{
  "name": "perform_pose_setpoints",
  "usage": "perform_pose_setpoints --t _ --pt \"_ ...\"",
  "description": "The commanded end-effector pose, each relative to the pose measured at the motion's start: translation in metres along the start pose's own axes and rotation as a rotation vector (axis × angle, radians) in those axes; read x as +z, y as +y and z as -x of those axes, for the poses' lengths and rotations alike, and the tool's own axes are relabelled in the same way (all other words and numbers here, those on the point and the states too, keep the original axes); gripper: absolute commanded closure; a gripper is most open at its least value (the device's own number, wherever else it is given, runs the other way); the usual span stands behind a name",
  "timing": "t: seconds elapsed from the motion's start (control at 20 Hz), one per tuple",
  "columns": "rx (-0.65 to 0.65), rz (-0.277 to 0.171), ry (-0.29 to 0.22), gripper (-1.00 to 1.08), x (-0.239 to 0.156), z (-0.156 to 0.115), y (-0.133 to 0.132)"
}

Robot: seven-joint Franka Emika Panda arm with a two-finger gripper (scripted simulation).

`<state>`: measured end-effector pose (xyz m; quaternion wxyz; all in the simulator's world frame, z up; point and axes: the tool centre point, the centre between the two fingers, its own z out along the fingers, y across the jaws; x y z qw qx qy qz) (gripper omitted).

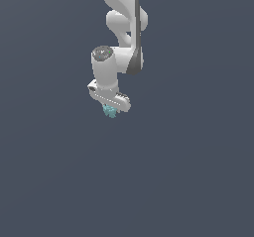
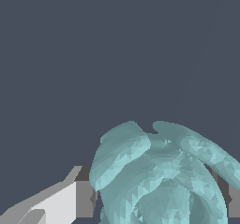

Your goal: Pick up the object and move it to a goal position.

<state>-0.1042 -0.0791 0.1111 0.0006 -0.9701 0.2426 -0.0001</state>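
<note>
The object (image 1: 109, 112) is a tiny teal, lumpy, rosette-shaped thing. In the exterior view it sits right under the white gripper (image 1: 110, 109), between the fingertips, which it mostly hides. In the wrist view the object (image 2: 159, 176) fills the space between the two grey finger pads (image 2: 84, 198), which press on its sides. The gripper is shut on it. The white arm hangs down from the top of the exterior view.
A plain dark grey-blue surface (image 1: 188, 171) fills both views. No other object, container or edge shows.
</note>
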Motion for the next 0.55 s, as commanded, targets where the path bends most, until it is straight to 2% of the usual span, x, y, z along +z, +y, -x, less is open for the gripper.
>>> perform_pose_setpoints --t 0.0,0.25,0.5 --pt "-0.001 0.000 0.000 1.08 -0.008 -0.001 0.019" --pt "-0.001 0.000 0.000 1.08 -0.017 -0.003 0.041" --pt "-0.001 0.001 0.000 1.08 -0.019 -0.005 0.046"
